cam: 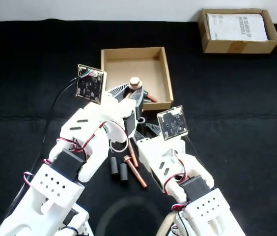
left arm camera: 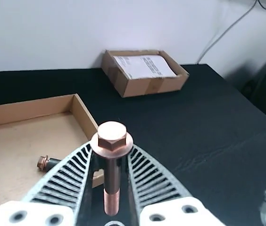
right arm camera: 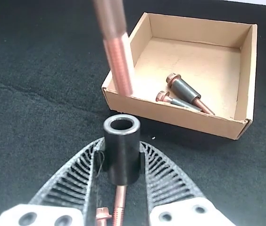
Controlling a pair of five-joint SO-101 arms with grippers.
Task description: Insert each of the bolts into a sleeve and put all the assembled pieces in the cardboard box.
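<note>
Your right claw [right arm camera: 122, 145] grasps a black sleeve [right arm camera: 121, 157] standing upright, bore facing up. Near it, tip clear of the bore, the bolt [left arm camera: 110, 174] hangs near vertical, head up and thread down, clenched in your left claw [left arm camera: 111, 148]. Two assembled pieces [right arm camera: 185, 89] lie flat in the cardboard box [right arm camera: 246, 70] beyond.

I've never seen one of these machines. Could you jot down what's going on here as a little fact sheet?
Left claw: grips a copper bolt, head up
Right claw: grips a black sleeve, upright
Bolt and sleeve: apart, bolt not yet in the sleeve
Cardboard box: two assembled pieces inside
Loose on table: two bolts, two sleeves
</note>
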